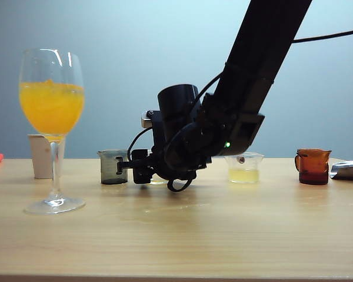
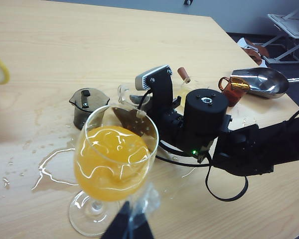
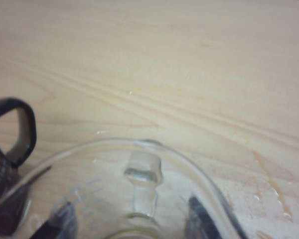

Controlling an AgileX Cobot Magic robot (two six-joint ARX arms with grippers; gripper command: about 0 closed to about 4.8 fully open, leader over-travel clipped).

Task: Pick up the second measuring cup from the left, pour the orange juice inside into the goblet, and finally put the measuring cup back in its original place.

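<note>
The goblet (image 1: pixel 52 106) held the orange juice (image 1: pixel 52 107); our right pincer (image 3: pixel 129 224) gripped the emptied measuring cup (image 3: pixel 139 184) down at the worktop (image 1: pixel 223 235), unreleased. Left pincer (image 2: pixel 127 226): shut, empty.

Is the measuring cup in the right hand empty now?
Empty, apparently: the right wrist view shows the clear measuring cup between the right hand's fingers with no orange inside, while the goblet holds orange juice.

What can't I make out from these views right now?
- Exterior view: the second measuring cup is hidden behind the right gripper, all but its base, which rests on the table.
- Left wrist view: the left gripper is cut off by the edge below the goblet; only its shut tips show.
- Right wrist view: cup is blurred.
</note>
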